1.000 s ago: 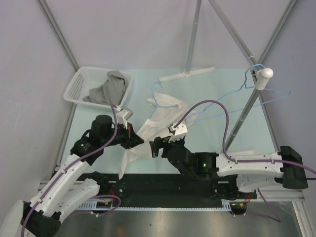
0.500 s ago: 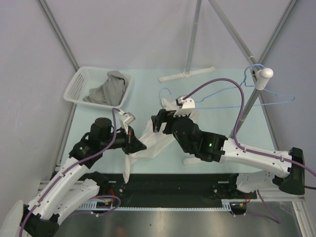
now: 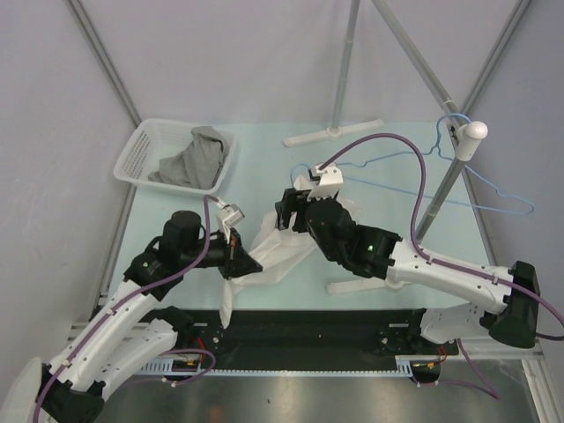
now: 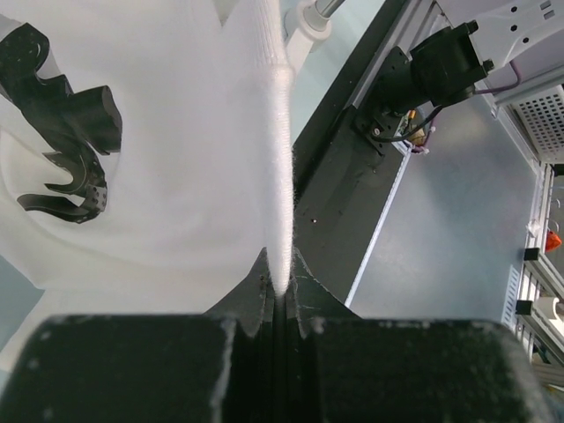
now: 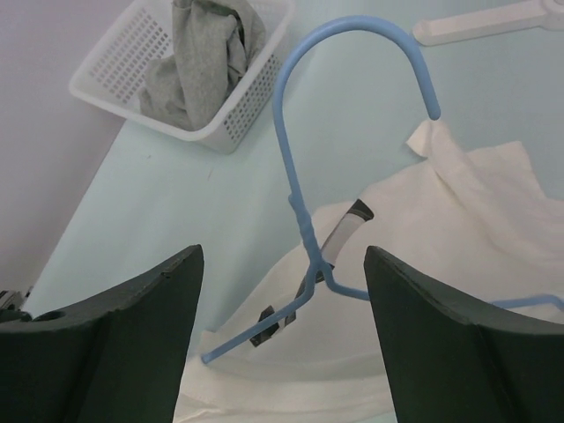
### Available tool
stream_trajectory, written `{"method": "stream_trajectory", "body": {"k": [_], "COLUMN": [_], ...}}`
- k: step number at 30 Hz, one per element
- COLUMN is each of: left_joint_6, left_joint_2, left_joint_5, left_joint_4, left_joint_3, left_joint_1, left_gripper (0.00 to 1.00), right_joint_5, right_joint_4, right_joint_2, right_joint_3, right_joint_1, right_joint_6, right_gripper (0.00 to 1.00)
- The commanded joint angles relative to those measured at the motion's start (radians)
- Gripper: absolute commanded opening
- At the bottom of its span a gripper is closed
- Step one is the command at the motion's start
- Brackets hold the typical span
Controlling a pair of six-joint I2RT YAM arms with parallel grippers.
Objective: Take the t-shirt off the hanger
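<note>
The white t-shirt point(image 3: 284, 249) lies crumpled at mid-table, its collar on a blue hanger point(image 5: 283, 132). The hanger's hook sticks out past the collar, and one arm of it shows bare at the neck opening. My left gripper point(image 3: 240, 256) is shut on a fold of the t-shirt point(image 4: 176, 176) at its near-left edge, and the cloth runs taut out of the closed jaws point(image 4: 280, 286). My right gripper point(image 3: 286, 211) hovers open above the collar. In the right wrist view the hanger's neck sits between its spread fingers point(image 5: 283, 254), touching neither.
A white basket point(image 3: 141, 152) holding a grey garment point(image 3: 196, 153) stands at the back left. A slanted pole with a white knob point(image 3: 470, 132) at the right carries one more blue hanger point(image 3: 493, 189). A white stand foot point(image 3: 333, 132) lies at the back.
My right gripper has swung from near the front edge up and back over the collar and hanger neck, its jaws narrowing slightly. My left gripper kept its grip and drew the cloth slightly nearer.
</note>
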Motion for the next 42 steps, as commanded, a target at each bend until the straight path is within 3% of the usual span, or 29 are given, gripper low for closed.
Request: {"method": "stream_trajectory", "body": {"k": [1,12,15,18,19,21,22,23,26,29,34,42], "left_joint_6": [0.039,0.05,0.051,0.047,0.045,0.031,0.027,0.015,0.001,0.002,0.017,-0.018], "left_joint_2": [0.0,0.011,0.02,0.026,0.026,0.031,0.032,0.032,0.034,0.022,0.008,-0.015], "left_joint_5": [0.074,0.069,0.06,0.049,0.049,0.042,0.033,0.005,-0.073,-0.153,-0.23,-0.227], "left_joint_4": [0.045,0.03,0.022,0.019,0.02,0.031,0.037,0.04,0.039,0.034,-0.013,-0.027], "left_joint_3": [0.053,0.092,0.112,0.125,0.125,0.121,0.118,0.112,0.11,0.112,0.122,0.107], "left_joint_1": [-0.016,-0.026,-0.027,-0.029,-0.029,-0.029,-0.029,-0.029,-0.029,-0.029,-0.03,-0.029], "left_gripper": [0.0,0.0,0.0,0.0,0.0,0.08,0.14,0.29,0.53,0.63,0.72,0.7], "right_joint_5": [-0.018,-0.017,-0.015,0.001,0.006,0.026,0.034,0.05,0.089,0.123,0.156,0.207], "right_joint_4": [0.011,0.054,0.062,0.076,0.077,0.085,0.085,0.088,0.082,0.071,0.051,-0.015], "right_joint_2": [0.01,0.018,0.016,0.001,-0.004,-0.022,-0.03,-0.038,-0.065,-0.11,-0.174,-0.219], "right_joint_3": [0.038,0.011,-0.003,-0.024,-0.029,-0.041,-0.044,-0.046,-0.06,-0.09,-0.132,-0.139], "right_joint_1": [-0.042,-0.05,-0.048,-0.048,-0.048,-0.047,-0.045,-0.044,-0.041,-0.041,-0.044,-0.059], "right_joint_6": [-0.049,-0.093,-0.082,-0.072,-0.061,-0.05,-0.044,-0.041,-0.027,0.0,0.046,0.091], "right_gripper": [0.76,0.63,0.55,0.41,0.28,0.16,0.05,0.0,0.0,0.0,0.0,0.0]}}
